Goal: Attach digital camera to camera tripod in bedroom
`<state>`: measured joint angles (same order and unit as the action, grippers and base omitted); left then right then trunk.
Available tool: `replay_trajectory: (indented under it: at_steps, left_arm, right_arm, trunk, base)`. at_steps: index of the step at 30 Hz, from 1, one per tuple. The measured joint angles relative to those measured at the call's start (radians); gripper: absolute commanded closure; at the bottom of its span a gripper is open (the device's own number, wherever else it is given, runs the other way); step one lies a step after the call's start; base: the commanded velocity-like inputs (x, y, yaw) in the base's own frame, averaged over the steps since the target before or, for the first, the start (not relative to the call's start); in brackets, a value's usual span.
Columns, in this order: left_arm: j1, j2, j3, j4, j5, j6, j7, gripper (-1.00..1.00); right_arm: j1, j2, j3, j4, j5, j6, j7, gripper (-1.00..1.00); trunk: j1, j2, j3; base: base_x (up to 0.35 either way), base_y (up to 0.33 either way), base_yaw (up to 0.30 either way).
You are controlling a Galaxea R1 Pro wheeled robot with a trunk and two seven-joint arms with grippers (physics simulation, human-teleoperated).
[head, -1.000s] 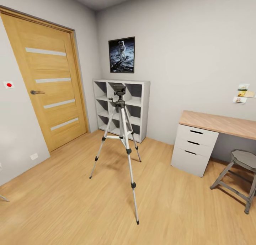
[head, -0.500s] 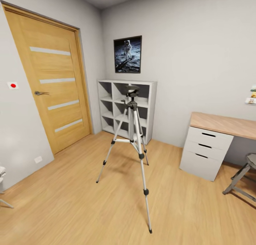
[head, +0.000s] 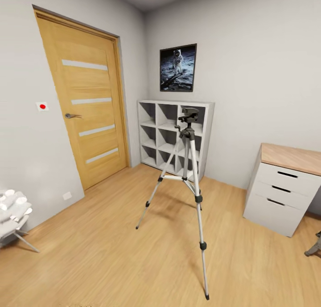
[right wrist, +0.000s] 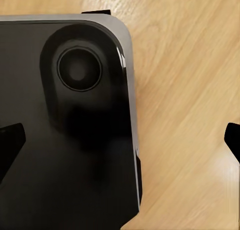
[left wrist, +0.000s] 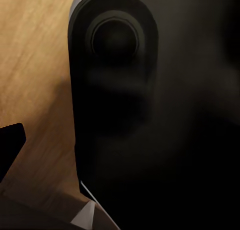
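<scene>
1. Tripod (head: pixel 189 164) stands upright on the wood floor (head: pixel 111 253) in the middle of the bedroom, its three silver legs spread wide and its black pan head on top, carrying nothing.
2. One leg reaches toward the viewer; the other two angle back toward the white shelf (head: pixel 174 137).
3. That shelf stands against the far wall just behind the tripod, its cubes open to the room.
4. A framed picture (head: pixel 178 67) of an astronaut hangs on the wall above the shelf.
5. An oak door (head: pixel 87 106) with pale horizontal stripes is shut in the left wall, with a small red-dotted switch (head: pixel 42 105) on the wall beside it.
6. A white drawer unit (head: pixel 278 195) with a wooden top stands at the right, well apart from the tripod.
7. At the lower left edge sits a pale bundle (head: pixel 13 206) on thin legs; what it is I cannot tell.
8. In the left wrist view a black fingertip (left wrist: pixel 10 147) of the left claw shows at the edge, over a dark rounded robot body (left wrist: pixel 130 115) and floor; whether the claw is spread or pressed together I cannot tell.
9. In the right wrist view the right claw (right wrist: pixel 120 142) is spread, one dark fingertip (right wrist: pixel 10 145) at each edge, over a black panel (right wrist: pixel 65 130) with a round socket and bare floor.
</scene>
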<state>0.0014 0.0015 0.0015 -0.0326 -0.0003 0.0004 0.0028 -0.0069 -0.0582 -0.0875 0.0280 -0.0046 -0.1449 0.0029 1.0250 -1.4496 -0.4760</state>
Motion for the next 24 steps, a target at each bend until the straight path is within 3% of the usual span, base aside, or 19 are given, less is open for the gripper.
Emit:
replay_trajectory:
  at_steps: [9, 16, 24]
  left_arm:
    - [0.0, 0.0, 0.0, 0.0, 0.0, -0.002, 0.0, -1.0]
    - [0.0, 0.0, 0.0, 0.0, 0.0, -0.002, 0.0, -1.0]
    - [0.0, 0.0, 0.0, 0.0, 0.0, -0.003, 0.0, -1.0]
  right_arm:
    - [0.0, 0.0, 0.0, 0.0, 0.0, 0.0, 0.0, -1.0]
    - [0.0, 0.0, 0.0, 0.0, 0.0, 0.0, 0.0, -1.0]
    - [0.0, 0.0, 0.0, 0.0, 0.0, 0.0, 0.0, -1.0]
  trunk:
    - [0.0, 0.0, 0.0]
    - [0.0, 0.0, 0.0]
    - [0.0, 0.0, 0.0]
  base:
    - [0.0, 0.016, 0.076]
    - [0.071, 0.226, 0.004]
    - [0.205, 0.229, 0.0]
